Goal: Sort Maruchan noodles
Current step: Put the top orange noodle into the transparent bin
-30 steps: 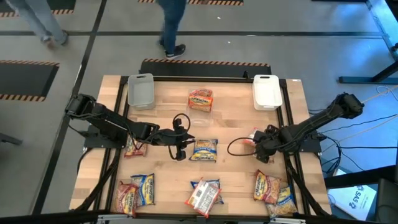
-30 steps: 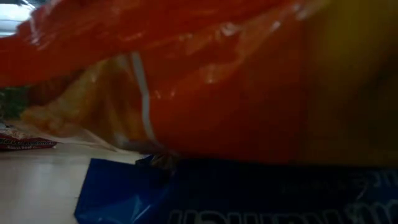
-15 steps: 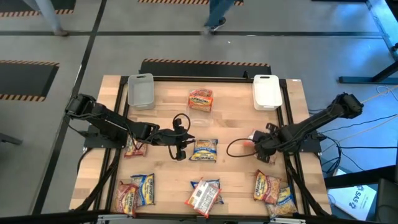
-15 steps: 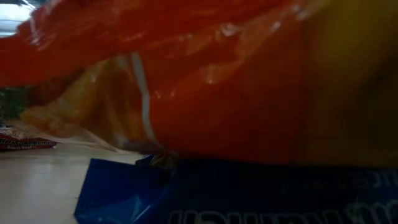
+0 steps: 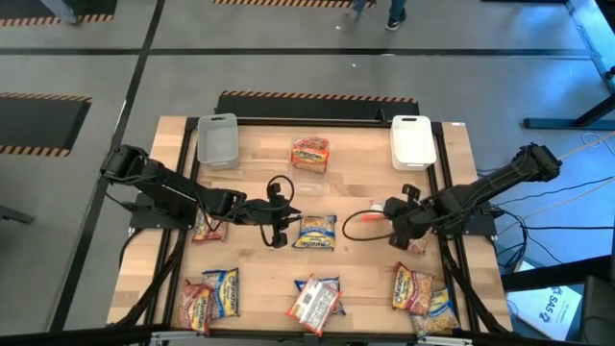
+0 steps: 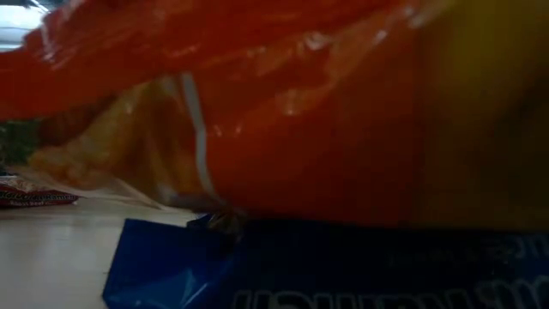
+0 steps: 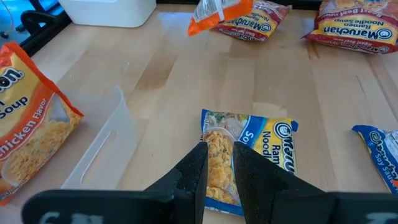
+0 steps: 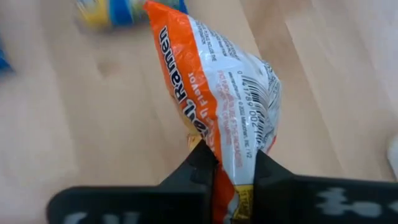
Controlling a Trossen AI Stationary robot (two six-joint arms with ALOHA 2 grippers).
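My right gripper (image 5: 384,219) is right of the table's middle and is shut on an orange-and-white Maruchan packet (image 5: 360,223), also seen in the right wrist view (image 8: 217,87). My left gripper (image 5: 280,229) is part open and empty at the table's middle left, just left of a blue-yellow packet (image 5: 315,231) that lies flat on the wood (image 7: 249,155). An orange packet (image 5: 309,152) lies in a clear bin at the far middle. Several more packets lie along the near edge (image 5: 315,300). In the low view, an orange packet (image 6: 300,112) and a blue one (image 6: 343,266) fill the picture. My right gripper pinches the orange packet by one short end (image 8: 233,171) between its two fingers. The fingers come steeply down from the table's right. The packet sticks out ahead of the fingers toward the table's left, barcode side up and crumpled, above the wood.
A clear bin (image 5: 217,139) stands at the far left and a white bin (image 5: 413,141) at the far right. A packet (image 5: 207,229) lies under the left arm. Packets lie at the near left (image 5: 211,296) and near right (image 5: 423,293). A blue-yellow packet lies between the grippers.
My right gripper has gone toward the table's left and a little toward the far edge, carrying the orange packet with it toward the table's middle. The left arm has kept still.
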